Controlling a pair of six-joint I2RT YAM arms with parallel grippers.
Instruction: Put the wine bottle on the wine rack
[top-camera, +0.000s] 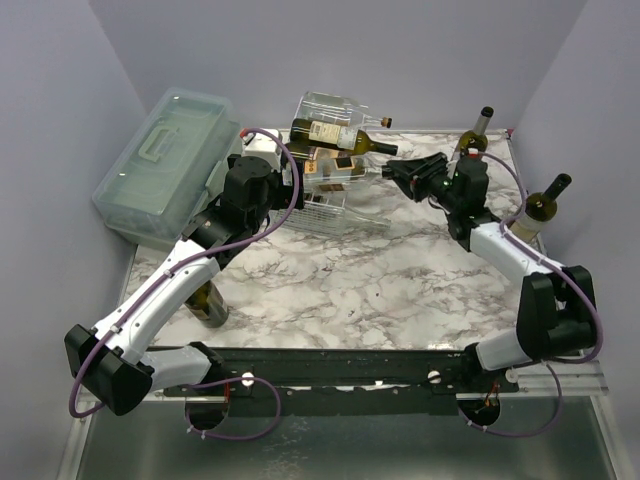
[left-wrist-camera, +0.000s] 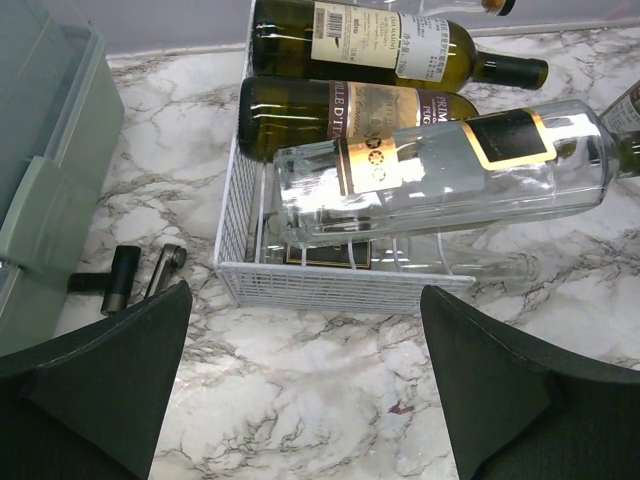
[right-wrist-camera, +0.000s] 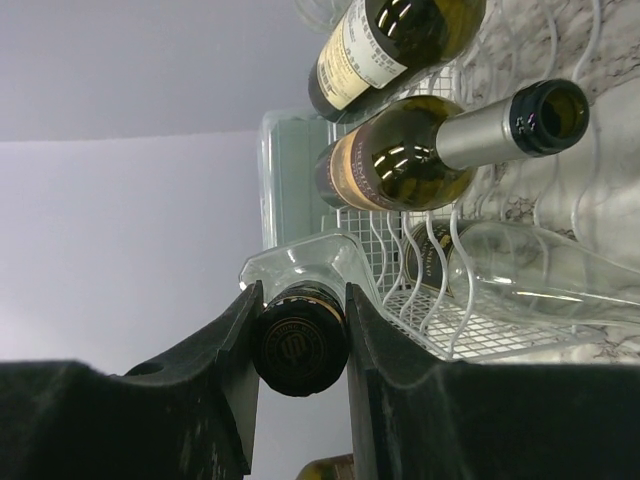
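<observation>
The wine bottle (left-wrist-camera: 450, 170) is clear square glass with gold and black labels, lying across the wine rack (left-wrist-camera: 330, 285), a white wire grid with clear plastic. My right gripper (right-wrist-camera: 300, 315) is shut on its dark cap (right-wrist-camera: 300, 345), seen in the top view at the rack's right side (top-camera: 398, 170). The bottle's body (top-camera: 345, 172) rests over the rack's middle tier. My left gripper (left-wrist-camera: 305, 390) stands open over bare marble just in front of the rack, holding nothing; in the top view it is at the rack's left (top-camera: 250, 190).
Two green bottles (left-wrist-camera: 380, 40) (left-wrist-camera: 340, 105) and two other clear ones (top-camera: 328, 105) lie on the rack. A pale-green lidded box (top-camera: 165, 165) stands at the back left. Two upright bottles (top-camera: 475, 130) (top-camera: 540, 210) stand on the right, another (top-camera: 210, 302) under the left arm.
</observation>
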